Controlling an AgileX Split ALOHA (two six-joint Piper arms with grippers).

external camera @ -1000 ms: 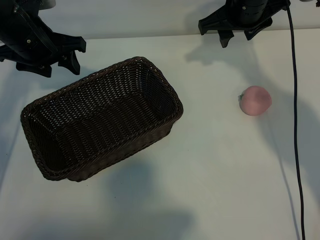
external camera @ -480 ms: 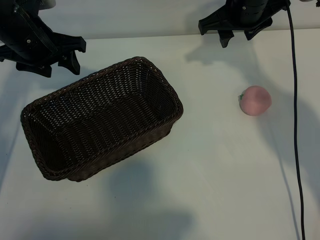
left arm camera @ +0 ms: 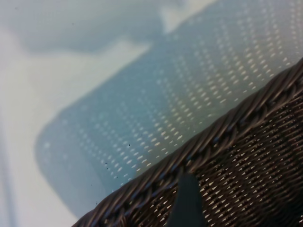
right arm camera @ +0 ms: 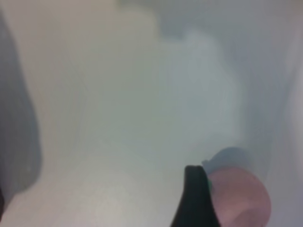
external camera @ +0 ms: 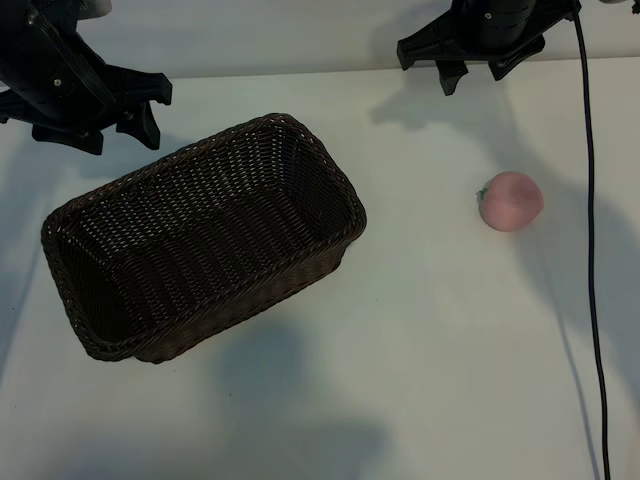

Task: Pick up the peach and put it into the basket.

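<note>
Left gripper point(external camera: 98, 112): hangs above the table just past the basket's far left corner, fingers spread, nothing between them
Basket point(external camera: 200, 235): large dark brown wicker, rectangular with rounded corners and a braided rim, set at a slant on the white table point(external camera: 420, 330); the left wrist view looks down on a stretch of that rim point(left arm camera: 213, 137)
Basket contents: only the woven floor and walls show inside
Right gripper point(external camera: 470, 68): hangs at the far edge of the table, well to the right of the basket, fingers spread and holding nothing
Peach point(external camera: 511, 200): small, round, matte pale pink with a tiny green stem bit on the side facing the basket; it lies on the table well to the right of the basket, apart from both grippers; the right wrist view catches it too point(right arm camera: 241, 198), beside one dark fingertip point(right arm camera: 194, 198)
Writing: none that can be read
Cable point(external camera: 590, 250): thin and black, running down the table to the right of the peach, farthest from the basket
</note>
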